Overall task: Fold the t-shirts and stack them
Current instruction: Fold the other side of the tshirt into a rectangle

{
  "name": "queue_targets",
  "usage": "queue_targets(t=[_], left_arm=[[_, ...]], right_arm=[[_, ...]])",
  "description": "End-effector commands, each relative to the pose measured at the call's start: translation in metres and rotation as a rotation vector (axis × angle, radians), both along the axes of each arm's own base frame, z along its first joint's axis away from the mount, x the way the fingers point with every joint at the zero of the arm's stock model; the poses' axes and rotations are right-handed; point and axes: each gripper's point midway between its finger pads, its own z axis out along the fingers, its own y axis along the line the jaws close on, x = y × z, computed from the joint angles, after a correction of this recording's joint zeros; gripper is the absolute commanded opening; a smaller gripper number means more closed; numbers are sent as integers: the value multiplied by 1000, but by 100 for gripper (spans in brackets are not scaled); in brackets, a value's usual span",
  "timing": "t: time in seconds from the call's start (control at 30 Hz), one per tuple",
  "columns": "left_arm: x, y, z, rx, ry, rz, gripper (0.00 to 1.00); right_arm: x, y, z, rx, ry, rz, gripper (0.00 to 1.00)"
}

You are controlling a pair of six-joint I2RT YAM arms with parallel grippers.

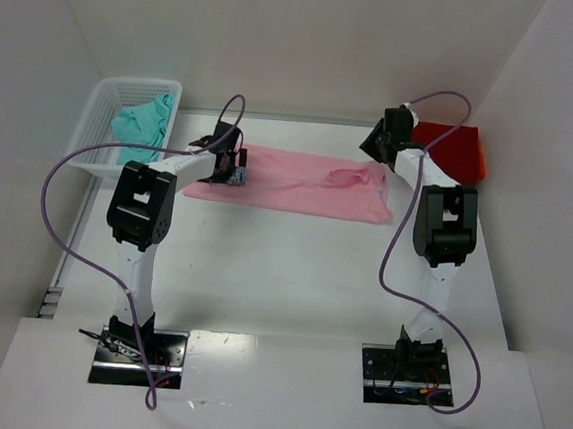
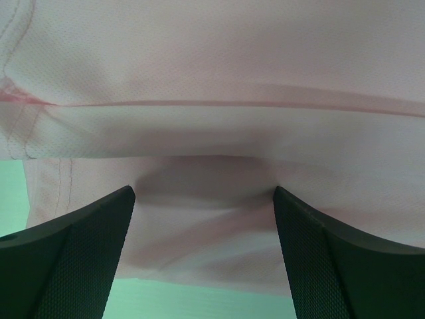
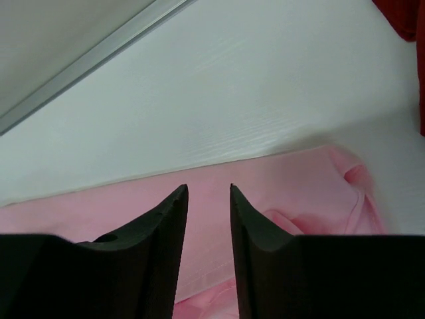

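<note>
The light pink t-shirt [image 1: 299, 184] lies flat as a long folded strip at the back middle of the table. My left gripper [image 1: 233, 165] is at its left end; in the left wrist view its jaws [image 2: 202, 193] stand wide apart with pink cloth [image 2: 212, 100] filling the view between and beyond them. My right gripper [image 1: 383, 143] hovers over the shirt's far right corner, its jaws [image 3: 209, 187] a narrow gap apart and empty above the pink cloth [image 3: 279, 186]. The red t-shirt [image 1: 455, 149] lies at the back right. The teal t-shirt [image 1: 144, 127] lies in the basket.
The white mesh basket [image 1: 99, 118] stands at the back left against the side wall. White walls close in the table at the back and both sides. The red shirt's edge shows at the top right of the right wrist view [image 3: 405, 16].
</note>
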Motion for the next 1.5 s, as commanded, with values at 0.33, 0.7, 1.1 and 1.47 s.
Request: queue_targets(t=[0.33, 0.7, 1.1, 1.47], left_arm=[[-4, 2, -11, 18, 36, -1, 93], [-8, 3, -15, 21, 47, -1, 94], [-9, 10, -15, 30, 54, 13, 94], [-10, 10, -19, 33, 63, 13, 94]], right_arm=[[-63, 4, 65, 36, -69, 81, 70], [-103, 53, -8, 34, 69, 251, 13], [-60, 76, -44, -34, 103, 275, 15], [-10, 82, -43, -55, 56, 257, 22]])
